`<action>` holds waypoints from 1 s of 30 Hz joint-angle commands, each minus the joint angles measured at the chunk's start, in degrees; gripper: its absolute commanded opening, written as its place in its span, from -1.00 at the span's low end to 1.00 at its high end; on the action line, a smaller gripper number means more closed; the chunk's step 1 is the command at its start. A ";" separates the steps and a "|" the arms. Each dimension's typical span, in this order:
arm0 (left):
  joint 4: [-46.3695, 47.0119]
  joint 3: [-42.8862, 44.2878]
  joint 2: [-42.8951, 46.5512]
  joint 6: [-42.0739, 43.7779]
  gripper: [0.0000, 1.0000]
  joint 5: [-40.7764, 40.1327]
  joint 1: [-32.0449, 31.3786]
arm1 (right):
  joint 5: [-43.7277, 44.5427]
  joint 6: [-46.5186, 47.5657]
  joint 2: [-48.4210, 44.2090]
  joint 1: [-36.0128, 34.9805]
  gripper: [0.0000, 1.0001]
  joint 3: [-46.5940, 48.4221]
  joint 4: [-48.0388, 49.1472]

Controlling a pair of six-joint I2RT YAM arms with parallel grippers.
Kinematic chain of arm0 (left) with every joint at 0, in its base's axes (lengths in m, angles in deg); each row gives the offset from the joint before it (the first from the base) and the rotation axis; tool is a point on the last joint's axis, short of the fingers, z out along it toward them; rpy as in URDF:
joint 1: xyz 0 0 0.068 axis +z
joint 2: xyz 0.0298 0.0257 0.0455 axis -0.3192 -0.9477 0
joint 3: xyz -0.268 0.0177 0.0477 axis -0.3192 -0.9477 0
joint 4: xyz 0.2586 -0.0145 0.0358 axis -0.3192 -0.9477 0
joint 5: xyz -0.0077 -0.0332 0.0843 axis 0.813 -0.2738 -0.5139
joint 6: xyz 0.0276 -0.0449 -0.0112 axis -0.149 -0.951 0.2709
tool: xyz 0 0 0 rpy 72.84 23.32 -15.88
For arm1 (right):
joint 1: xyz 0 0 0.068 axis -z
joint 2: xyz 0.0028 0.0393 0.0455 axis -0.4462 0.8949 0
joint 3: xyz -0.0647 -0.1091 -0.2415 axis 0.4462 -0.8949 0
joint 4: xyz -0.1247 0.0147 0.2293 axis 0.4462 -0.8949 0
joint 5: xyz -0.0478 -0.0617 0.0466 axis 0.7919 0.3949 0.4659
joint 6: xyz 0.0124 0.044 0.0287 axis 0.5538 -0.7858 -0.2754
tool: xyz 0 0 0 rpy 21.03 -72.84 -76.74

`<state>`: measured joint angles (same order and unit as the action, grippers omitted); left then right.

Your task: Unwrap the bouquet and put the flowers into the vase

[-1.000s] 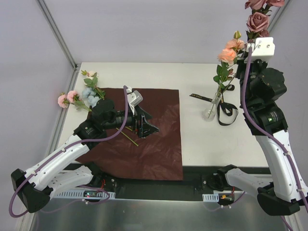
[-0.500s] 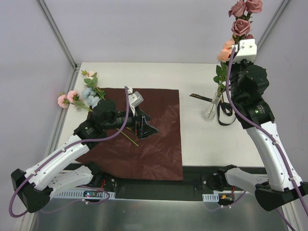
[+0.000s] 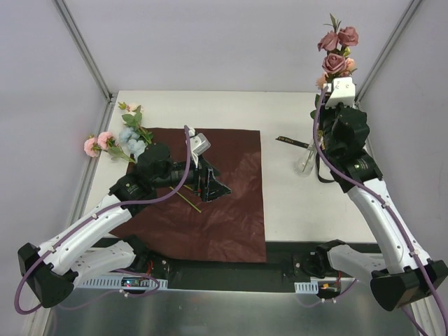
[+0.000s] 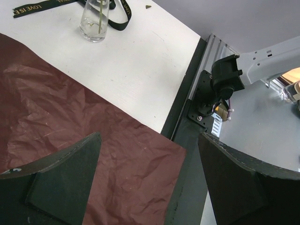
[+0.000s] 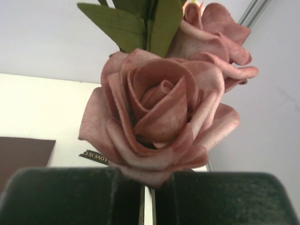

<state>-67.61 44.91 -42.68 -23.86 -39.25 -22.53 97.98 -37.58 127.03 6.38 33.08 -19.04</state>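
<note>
My right gripper (image 3: pixel 334 75) is raised at the far right, shut on a stem of mauve roses (image 3: pixel 334 50). In the right wrist view one mauve rose (image 5: pixel 159 112) sits just above the closed fingers (image 5: pixel 70 197); the stem itself is hidden. The clear glass vase (image 3: pixel 306 162) stands below that arm, partly covered by it, and the vase (image 4: pixel 96 21) has a green stem in it. Peach blooms (image 3: pixel 348 65) peek out behind the roses. My left gripper (image 3: pixel 213 183) hovers open over the spread dark red paper (image 3: pixel 231 210), with nothing between its fingers (image 4: pixel 61 183). Pink and pale blue flowers (image 3: pixel 126 136) lie at the paper's far left corner.
A black ribbon (image 3: pixel 292 142) with gold lettering lies on the table beside the vase. A loose green stem (image 3: pixel 187 199) rests on the paper by the left gripper. The enclosure's walls and metal posts close in the table at the left, back and right.
The right arm has swung left and lower with the mauve roses, bringing them above the vase. The left arm has hardly moved and stays open.
</note>
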 commanded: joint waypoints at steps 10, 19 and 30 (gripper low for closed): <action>1.01 1.53 0.08 0.59 0.68 -0.78 0.63 | -3.26 -0.58 -3.53 0.70 -0.98 -12.27 14.07; 1.01 1.09 0.34 0.06 0.67 -0.78 0.63 | -2.91 -1.63 -4.24 0.87 -0.87 -17.56 17.51; 1.01 0.21 0.78 -0.47 0.67 -1.14 0.72 | 0.25 -5.32 -5.64 1.05 -0.21 -18.09 13.84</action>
<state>-67.63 44.91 -42.83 -23.95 -39.30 -22.53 95.66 -39.90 123.94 6.93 14.15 -5.62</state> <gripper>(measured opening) 0.833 0.319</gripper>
